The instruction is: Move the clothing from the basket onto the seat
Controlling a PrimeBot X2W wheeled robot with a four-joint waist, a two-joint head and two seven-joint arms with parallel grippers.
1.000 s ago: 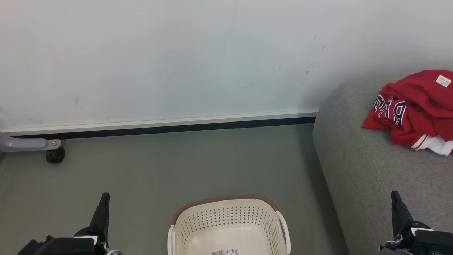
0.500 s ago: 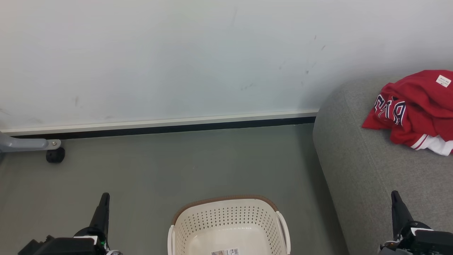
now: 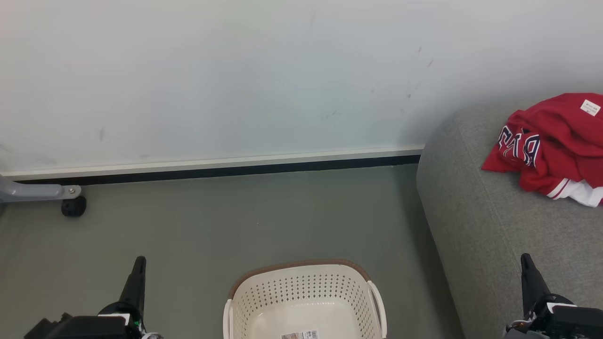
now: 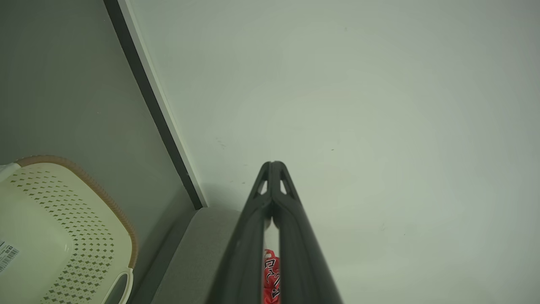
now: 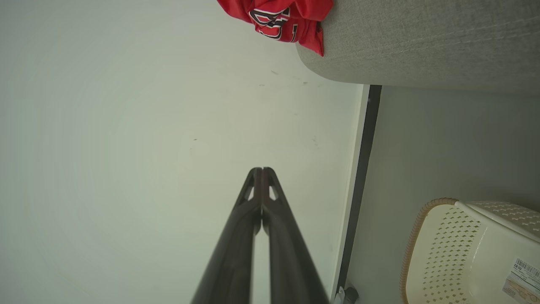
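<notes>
The red jerseys (image 3: 556, 146) with navy lettering and a strip of white fabric lie bunched on the grey sofa (image 3: 490, 226) at the right. They also show in the right wrist view as the clothing (image 5: 282, 17). The cream perforated basket (image 3: 305, 287) stands on the floor at bottom centre, with just a label on its bottom. My left gripper (image 3: 137, 263) is shut at the lower left, holding nothing. My right gripper (image 3: 525, 261) is shut at the lower right, over the sofa's front. Both wrist views show the fingertips (image 4: 274, 165) touching, as with the right fingertips (image 5: 261, 171).
A pale wall with a white and black skirting (image 3: 212, 167) runs across the back. A grey leg with a black caster (image 3: 73, 205) stands at the left by the wall. Grey floor (image 3: 235, 221) lies between the basket and the wall.
</notes>
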